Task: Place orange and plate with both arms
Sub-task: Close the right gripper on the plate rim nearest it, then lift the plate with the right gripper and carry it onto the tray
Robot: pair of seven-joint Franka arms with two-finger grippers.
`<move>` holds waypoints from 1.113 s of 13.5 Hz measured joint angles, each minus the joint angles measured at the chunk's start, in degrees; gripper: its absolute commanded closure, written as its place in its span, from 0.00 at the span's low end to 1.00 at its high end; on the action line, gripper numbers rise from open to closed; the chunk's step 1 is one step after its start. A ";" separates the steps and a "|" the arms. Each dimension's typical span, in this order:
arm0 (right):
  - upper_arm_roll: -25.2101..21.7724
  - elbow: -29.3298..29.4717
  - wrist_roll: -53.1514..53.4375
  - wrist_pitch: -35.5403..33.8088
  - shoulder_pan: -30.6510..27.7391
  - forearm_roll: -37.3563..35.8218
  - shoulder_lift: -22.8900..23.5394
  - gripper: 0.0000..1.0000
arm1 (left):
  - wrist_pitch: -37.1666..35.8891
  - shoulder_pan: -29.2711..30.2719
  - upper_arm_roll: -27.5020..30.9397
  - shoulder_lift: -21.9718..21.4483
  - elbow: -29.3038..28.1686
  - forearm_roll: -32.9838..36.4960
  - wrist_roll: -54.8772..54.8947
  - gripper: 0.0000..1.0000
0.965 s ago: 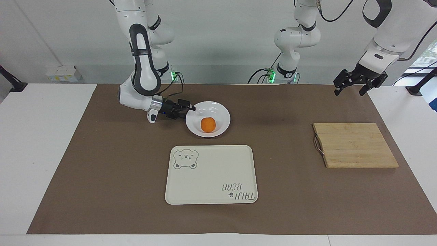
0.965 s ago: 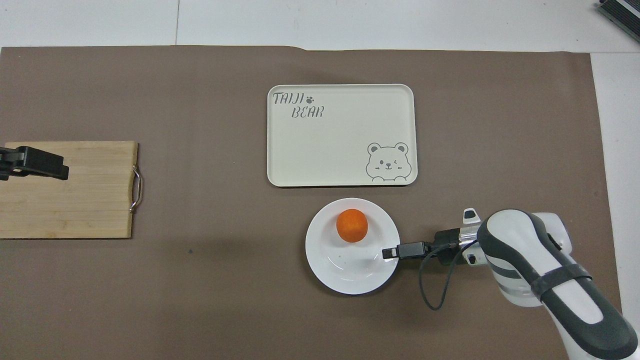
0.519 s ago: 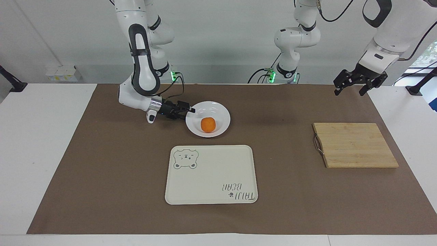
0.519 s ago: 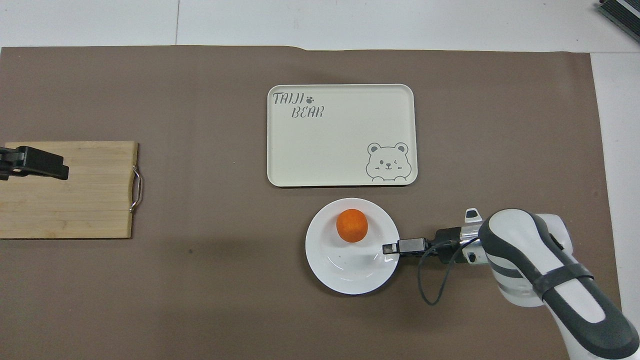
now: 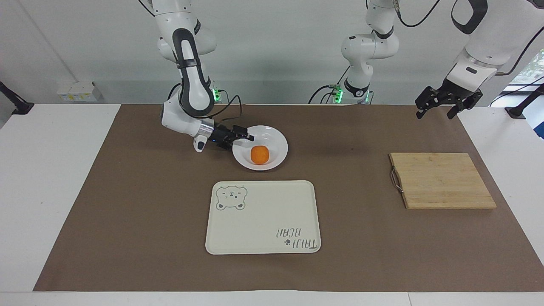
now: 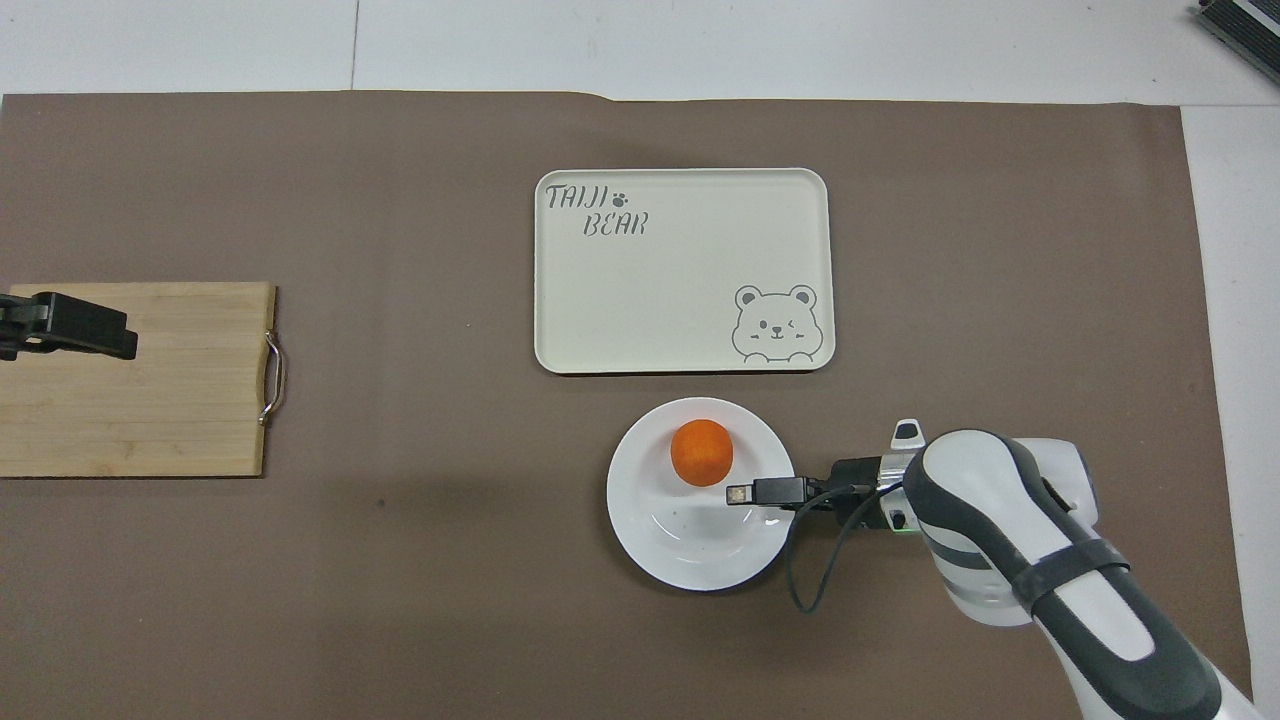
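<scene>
1. The right gripper (image 5: 248, 137) is low and slants downward, reaching in from the right arm's end of the table, with its fingertips over the rim of the plate (image 5: 277, 144). Its fingers are spread wide, one above the rim, and they grasp nothing; I cannot tell whether the lower one touches the plate.
2. From above, the same right gripper (image 6: 742, 493) pokes over the plate's (image 6: 690, 550) edge and ends just beside the orange (image 6: 701, 452) without touching it.
3. The orange (image 5: 259, 154) sits in the plate, off centre, on the part farther from the robots.
4. The plate rests on the brown mat (image 5: 140, 204), nearer to the robots than the cream tray (image 5: 263, 212) with the bear drawing, and just beside it.
5. The left gripper (image 5: 442, 106) hangs in the air with its fingers wide and nothing in them, over the mat at the left arm's end of the table; that arm waits.
6. A wooden board (image 5: 442, 180) with a metal handle lies flat at the left arm's end of the table, well apart from the plate and tray. In the overhead view the left gripper (image 6: 95, 335) shows over the board (image 6: 180, 410).
</scene>
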 measured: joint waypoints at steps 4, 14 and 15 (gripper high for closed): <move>-0.16 -0.02 -0.05 0.09 -0.03 0.00 0.00 1.00 | 0.01 0.00 0.00 0.00 0.00 0.00 0.00 0.00; -0.17 -0.09 -7.26 1.02 -0.10 0.04 0.62 1.00 | 0.02 0.00 0.00 0.00 0.00 0.00 0.00 0.00; -0.17 -0.04 -7.29 0.73 -0.21 0.26 0.62 1.00 | 0.02 0.00 0.00 0.00 0.00 0.00 0.00 0.00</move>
